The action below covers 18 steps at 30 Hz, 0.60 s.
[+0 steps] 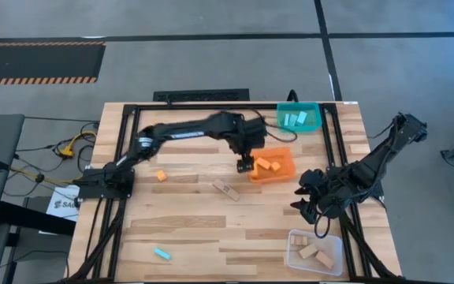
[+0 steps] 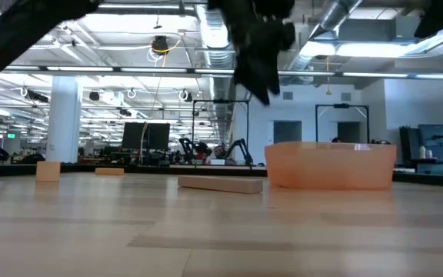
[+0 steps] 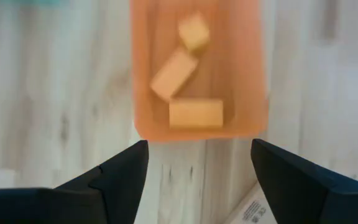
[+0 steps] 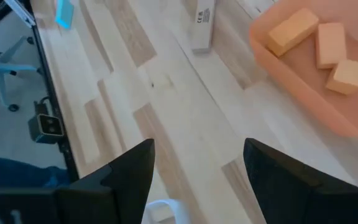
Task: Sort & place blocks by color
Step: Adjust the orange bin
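Wood-plank table (image 1: 187, 229) with black frame rails, grey floor around it. Landmark: orange bin (image 1: 273, 166), sitting just past table centre toward the right arm's side. 3 orange blocks (image 3: 195, 114) lie inside it, 1 flat near the wall closest to the left wrist camera, 2 tilted behind it. Left gripper (image 1: 246, 163) hangs just beside the orange bin's left wall, above the table, fingers (image 3: 114, 180) spread apart, nothing between them. 1 tan block (image 1: 226, 189) lies flat on the table near the orange bin, on its front-left side. 1 orange block (image 1: 161, 176) sits loose well left of the orange bin. 1 cyan block (image 1: 161, 253) lies far from the orange bin, near the table's front-left edge. Teal bin (image 1: 314, 110) stands behind the orange bin at the back edge, 3 light-blue blocks (image 1: 295, 119) in it. Clear bin (image 1: 294, 237) is well in front of the orange bin to its right, with about 3 tan blocks (image 1: 312, 252) inside. Right gripper (image 1: 306, 197) waits right-front of the orange bin, between it and the clear bin, fingers (image 4: 126, 177) wide apart, empty.
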Motion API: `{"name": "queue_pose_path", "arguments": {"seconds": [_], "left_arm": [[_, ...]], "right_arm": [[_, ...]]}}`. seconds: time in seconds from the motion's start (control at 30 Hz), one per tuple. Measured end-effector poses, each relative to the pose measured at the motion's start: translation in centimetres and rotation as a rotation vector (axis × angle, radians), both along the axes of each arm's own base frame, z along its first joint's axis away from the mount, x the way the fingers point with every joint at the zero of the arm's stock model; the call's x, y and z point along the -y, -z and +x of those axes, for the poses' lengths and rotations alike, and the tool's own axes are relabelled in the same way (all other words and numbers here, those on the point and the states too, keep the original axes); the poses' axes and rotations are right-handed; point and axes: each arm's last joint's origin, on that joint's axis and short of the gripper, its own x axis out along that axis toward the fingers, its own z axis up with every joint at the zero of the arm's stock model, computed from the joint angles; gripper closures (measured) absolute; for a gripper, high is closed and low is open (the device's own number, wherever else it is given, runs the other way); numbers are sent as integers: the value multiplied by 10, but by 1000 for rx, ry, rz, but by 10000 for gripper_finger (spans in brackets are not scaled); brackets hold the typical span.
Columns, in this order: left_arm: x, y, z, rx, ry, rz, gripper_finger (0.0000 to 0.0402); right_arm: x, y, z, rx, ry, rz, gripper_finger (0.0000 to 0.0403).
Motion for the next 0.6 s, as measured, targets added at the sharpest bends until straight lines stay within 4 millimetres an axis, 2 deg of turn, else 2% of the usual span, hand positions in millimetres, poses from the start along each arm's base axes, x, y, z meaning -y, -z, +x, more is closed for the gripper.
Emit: {"name": "queue_pose_path", "arguments": {"seconds": [0.13,0.23,0.4,0.5,0.6], "left_arm": [[-2,-43,-28,117,-30,56,146],[-9,-50,-57,124,-90,91,155],[-22,-36,-117,220,-262,86,170],[-23,-16,-151,291,-333,57,176],[-19,-2,-179,379,-422,15,184]], "right_arm": [[3,0,2,-1,15,-9,133],[7,1,4,12,82,-42,133],[37,8,11,-26,347,-161,133],[61,12,24,-101,388,-201,143],[90,19,43,-189,373,-179,176]]}}
